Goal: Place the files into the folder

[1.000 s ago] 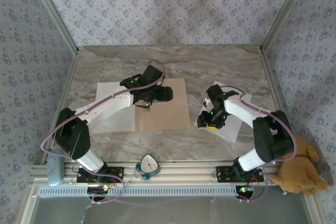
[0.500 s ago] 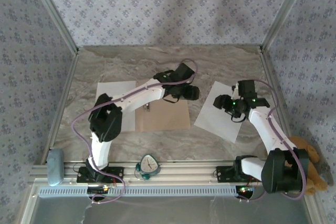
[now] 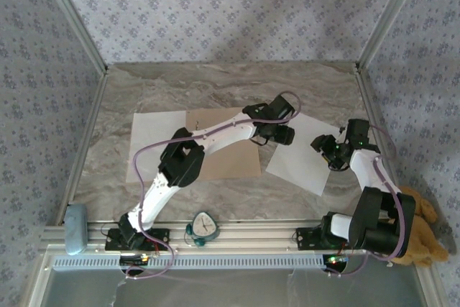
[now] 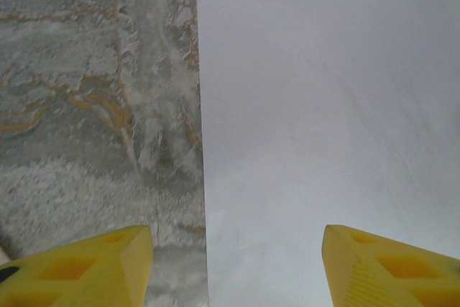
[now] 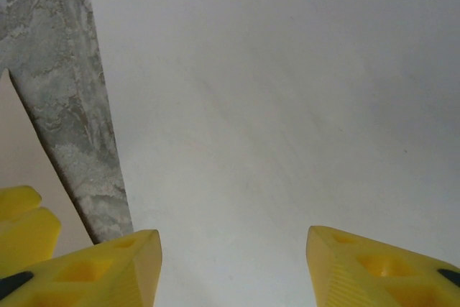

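Both my grippers hang open over the right sheet, and the folder lies flat to its left.

From the top camera, my left gripper reaches across the tan folder and sits above the gap between it and the right sheet. My right gripper is over that same sheet's far part. The left sheet lies flat against the folder's left edge, and I cannot tell whether they overlap. In my left wrist camera, my yellow fingers stand well apart with nothing between them. They straddle the sheet's straight edge, with the marble table on one side and white paper on the other. In my right wrist camera, my fingers are likewise spread and empty above the white paper. A strip of marble and a corner of the folder show at the left.
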